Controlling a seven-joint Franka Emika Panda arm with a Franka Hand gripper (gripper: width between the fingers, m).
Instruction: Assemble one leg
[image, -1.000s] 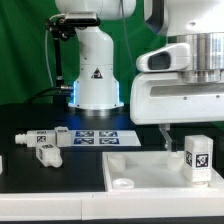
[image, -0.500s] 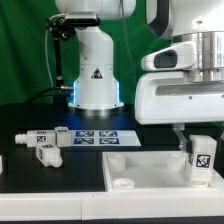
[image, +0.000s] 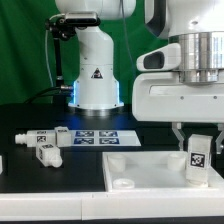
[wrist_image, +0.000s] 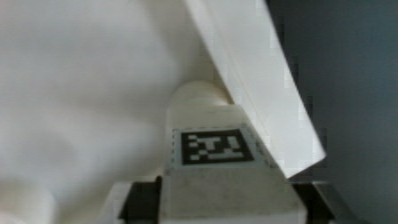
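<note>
My gripper (image: 197, 140) is shut on a white square-sided leg (image: 198, 158) with a black-and-white tag, and holds it upright over the right end of the wide flat white panel (image: 140, 168). In the wrist view the leg (wrist_image: 217, 150) stands between the dark fingers (wrist_image: 137, 200), with the white panel (wrist_image: 89, 90) below it and the panel's edge running beside the leg's tip. Three more tagged white legs (image: 45, 140) (image: 47, 154) lie on the black table at the exterior view's left.
The marker board (image: 100, 138) lies flat on the table in front of the robot's white base (image: 97, 75). The panel has a round hole (image: 122, 183) near its front left corner. A green backdrop stands behind.
The gripper and the held leg have stayed in place over the panel's right end. The other legs have not moved.
</note>
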